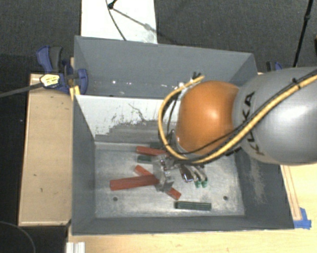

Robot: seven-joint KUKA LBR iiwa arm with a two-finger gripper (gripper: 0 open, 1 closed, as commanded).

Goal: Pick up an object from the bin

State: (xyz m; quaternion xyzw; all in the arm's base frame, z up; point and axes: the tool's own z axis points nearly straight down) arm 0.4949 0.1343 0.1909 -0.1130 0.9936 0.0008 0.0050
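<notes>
Red stick (130, 184) mid-bin beside pincer (164, 177), grip unclear; dark green bar (193, 206) nearby.

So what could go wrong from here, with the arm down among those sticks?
The red-brown sticks lie crossed where the arm reaches down, so it might catch two at once or just knock them apart. The long stick, if taken near one end, could tilt and slip out. The orange wrist cover hides part of that spot from the camera, so a miss might go unnoticed.
</notes>
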